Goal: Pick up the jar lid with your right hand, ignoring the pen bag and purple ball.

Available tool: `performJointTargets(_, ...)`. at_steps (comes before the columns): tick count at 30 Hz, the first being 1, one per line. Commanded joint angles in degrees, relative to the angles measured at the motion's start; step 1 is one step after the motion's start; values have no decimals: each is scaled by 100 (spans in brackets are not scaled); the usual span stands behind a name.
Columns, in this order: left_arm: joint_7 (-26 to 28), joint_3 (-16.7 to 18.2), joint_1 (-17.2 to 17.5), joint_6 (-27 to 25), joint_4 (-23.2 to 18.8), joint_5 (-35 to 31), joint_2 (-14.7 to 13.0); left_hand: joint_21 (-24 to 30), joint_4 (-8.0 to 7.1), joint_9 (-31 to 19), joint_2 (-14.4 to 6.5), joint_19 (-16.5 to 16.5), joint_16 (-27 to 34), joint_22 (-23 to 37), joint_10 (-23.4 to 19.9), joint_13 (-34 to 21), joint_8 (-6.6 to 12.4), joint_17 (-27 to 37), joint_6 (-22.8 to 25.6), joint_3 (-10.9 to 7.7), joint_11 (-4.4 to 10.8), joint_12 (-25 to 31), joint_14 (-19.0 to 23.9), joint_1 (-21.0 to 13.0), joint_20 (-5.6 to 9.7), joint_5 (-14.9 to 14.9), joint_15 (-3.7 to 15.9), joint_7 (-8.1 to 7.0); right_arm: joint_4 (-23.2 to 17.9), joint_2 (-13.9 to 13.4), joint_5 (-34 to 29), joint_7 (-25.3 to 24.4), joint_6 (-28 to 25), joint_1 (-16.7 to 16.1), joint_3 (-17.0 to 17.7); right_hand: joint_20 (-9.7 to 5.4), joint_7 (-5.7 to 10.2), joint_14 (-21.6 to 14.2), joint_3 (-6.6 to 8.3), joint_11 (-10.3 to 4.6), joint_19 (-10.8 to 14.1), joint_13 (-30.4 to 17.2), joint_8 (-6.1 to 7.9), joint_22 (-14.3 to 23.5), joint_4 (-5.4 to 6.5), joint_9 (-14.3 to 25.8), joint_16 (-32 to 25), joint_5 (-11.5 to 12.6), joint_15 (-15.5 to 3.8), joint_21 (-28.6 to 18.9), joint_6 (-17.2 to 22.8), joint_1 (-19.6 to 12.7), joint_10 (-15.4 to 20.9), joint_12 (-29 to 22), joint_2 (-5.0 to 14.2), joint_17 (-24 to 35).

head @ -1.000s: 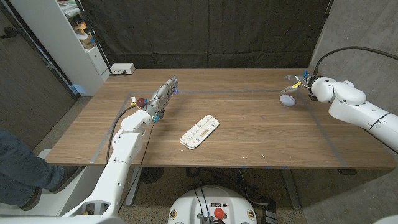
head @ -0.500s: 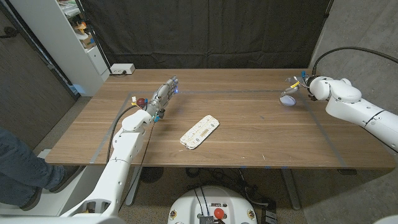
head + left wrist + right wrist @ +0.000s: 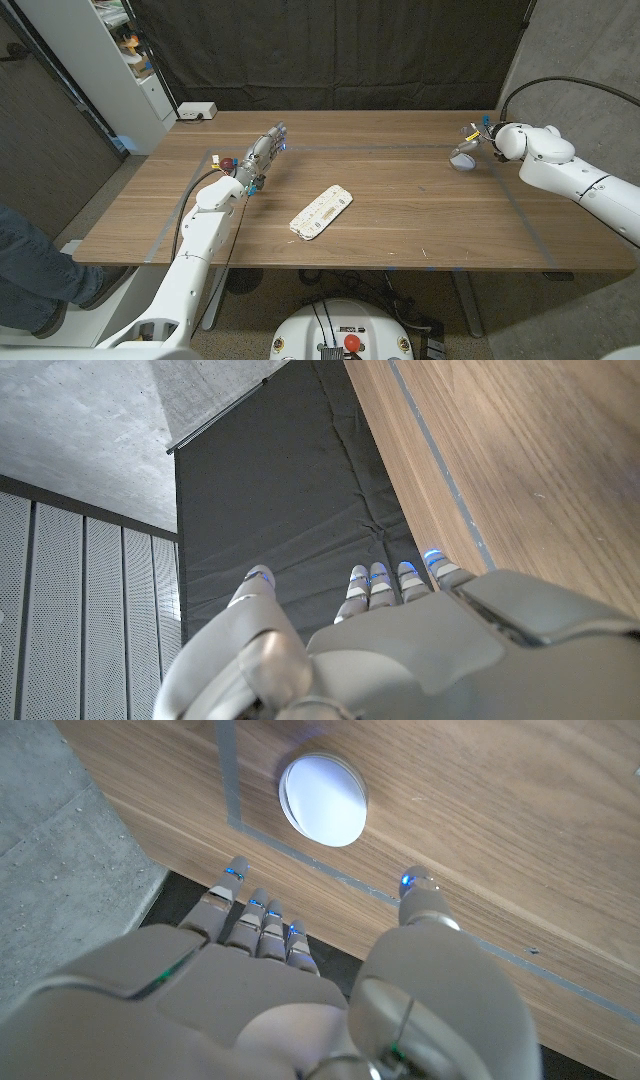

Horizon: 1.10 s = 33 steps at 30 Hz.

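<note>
Fingers (image 3: 262, 920) on the right hand (image 3: 290, 990) are spread, holding nothing, just short of the jar lid (image 3: 322, 799), so I'd straddle its rim on the tabletop (image 3: 520, 840) before squeezing.

White two-arm robot with grey hands.
Glossy white arm shells, black cables; left hand (image 3: 258, 155) and right hand (image 3: 472, 138) show blue-lit fingertips (image 3: 409, 878).
</note>
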State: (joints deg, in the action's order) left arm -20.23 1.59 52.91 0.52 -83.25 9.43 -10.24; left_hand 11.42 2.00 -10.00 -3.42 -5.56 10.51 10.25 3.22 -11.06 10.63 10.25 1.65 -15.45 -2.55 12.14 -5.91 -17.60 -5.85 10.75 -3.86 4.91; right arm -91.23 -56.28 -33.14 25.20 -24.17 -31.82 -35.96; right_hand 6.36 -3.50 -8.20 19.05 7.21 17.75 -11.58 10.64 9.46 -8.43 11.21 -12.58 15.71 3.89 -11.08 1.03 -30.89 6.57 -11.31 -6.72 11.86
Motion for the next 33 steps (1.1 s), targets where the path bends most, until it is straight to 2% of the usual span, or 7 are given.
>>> performJointTargets(1, -10, -1, -64, -23, 64, -18, -19, 5, 31, -28, -62, -6, 22, 25, -10, -13, 17, 20, 17, -8, -24, -6, -12, -27, -32, -3, -30, 13, 248, 158, -8, 59, -76, 171, -188, 19, -31, -46, -40, 11, 45, -12, 55, 33, -5, 11, -14, 47, 42, 2, 7, 24, 39, -49, -64, 33)
performJointTargets(11, -6, 12, -122, 3, 178, -20, -17, 1, 36, -28, -64, -19, 14, 25, 0, -13, 16, 20, 17, -5, -34, -10, -36, -24, -27, -4, -47, 17, 476, 251, -124, 240, -105, 384, -400, 50, -35, -49, -89, 16, 42, -12, 56, 34, 7, 11, -14, 79, 50, 5, -3, 60, 41, -47, -125, 35)
performJointTargets(19, -12, 13, -166, -6, 200, -25, -28, -9, 41, -29, -65, -53, 5, 26, -24, -14, 15, 22, 18, -1, -31, -1, -71, -19, -12, -4, -62, 17, 563, 288, -152, 204, -117, 423, -457, 59, -41, -50, -134, 12, 51, -11, 54, 34, 16, 10, -13, 106, 55, 3, -16, 91, 36, -44, -178, 37)
performJointTargets(33, -13, 18, -186, -11, 251, -26, -27, -11, 46, -29, -70, -72, 3, 26, -48, -15, 22, 23, 38, 3, -44, 8, -96, -11, -21, -4, -67, 28, 778, 408, -198, 220, -129, 549, -599, 212, -30, -113, -232, -2, 163, -13, 103, 34, 33, 10, -30, 194, 49, -28, 91, 138, 89, -60, -259, 38)
